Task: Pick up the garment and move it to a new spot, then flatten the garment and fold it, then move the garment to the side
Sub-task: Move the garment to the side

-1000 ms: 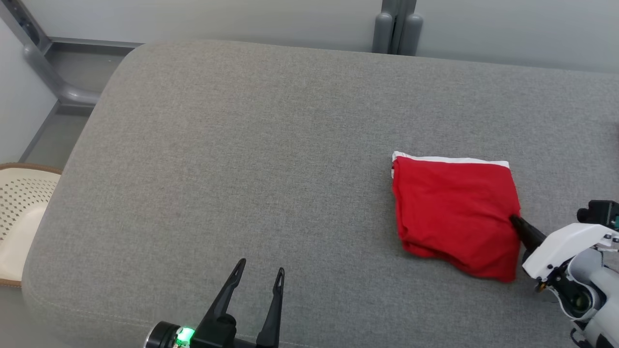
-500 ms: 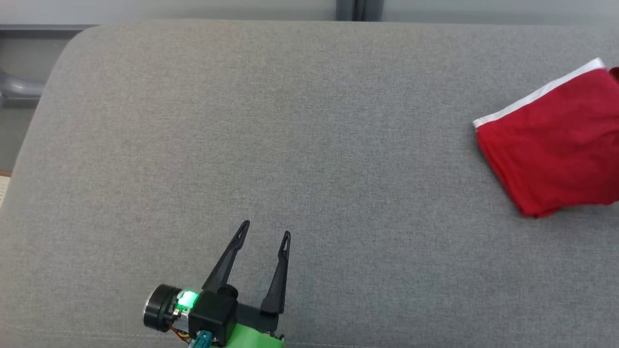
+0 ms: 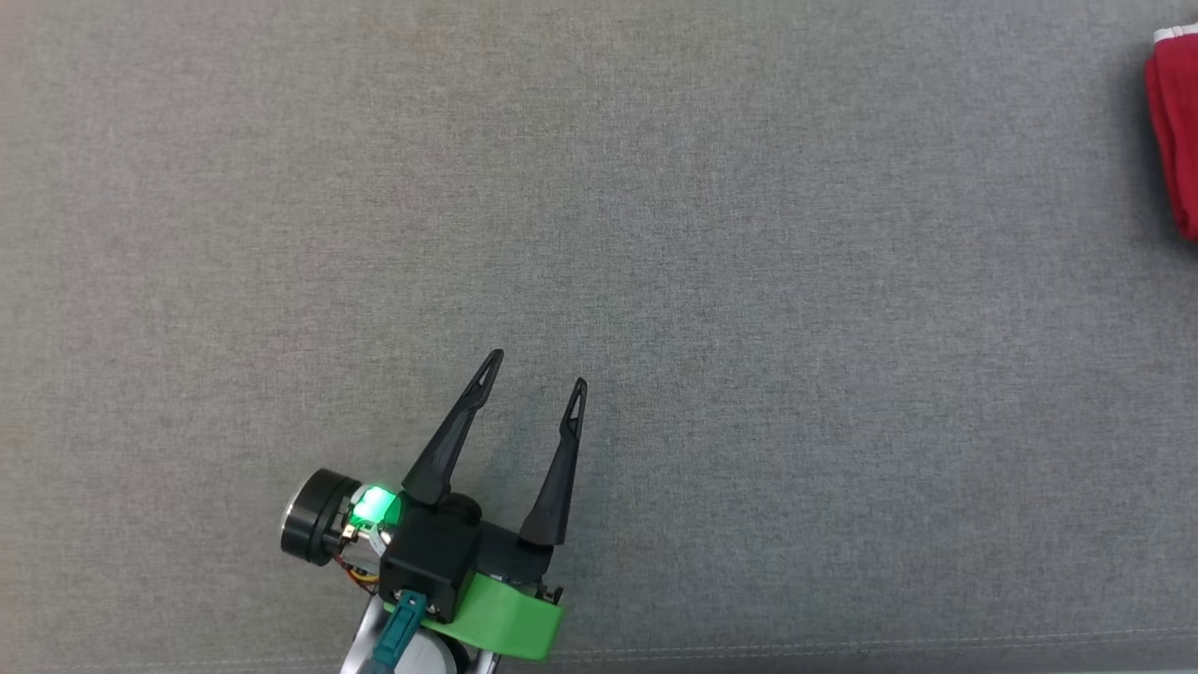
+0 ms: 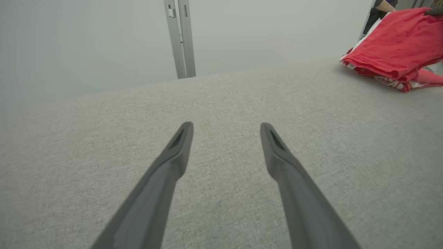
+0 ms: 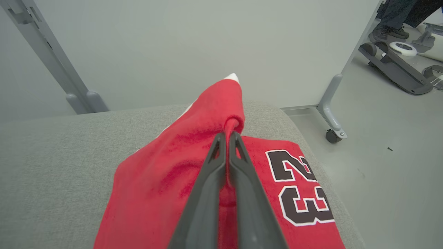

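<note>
Head view looks straight down on a grey cushion [image 3: 749, 281], and the left gripper [image 3: 537, 370] is at the lower middle, its two dark fingers spread wide apart with nothing between them, over the bare cloth of the cushion. The red garment [image 3: 1177, 140] is at the far right edge of this view, cut by the frame, with a white trim at its top, well apart from the left gripper. In the right wrist view the right gripper [image 5: 227, 135] has its fingers pressed together on a bunched fold of the garment, and the cloth rises to a peak with a white corner just beyond the tips. The rest of the garment spreads below the fingers over the rounded end of the cushion, and a black number 23 [image 5: 299, 186] with white outline shows to the right of the fingers. In the left wrist view the garment lies in layers at the upper right; its lower edge seems to rest on the cushion, but the frame cuts it. Behind the cushion stands a pale wall panel [image 4: 86, 41] with a grey post [image 4: 180, 38], and a person's shoes [image 5: 387, 33] show on the floor at the upper right of the right wrist view
</note>
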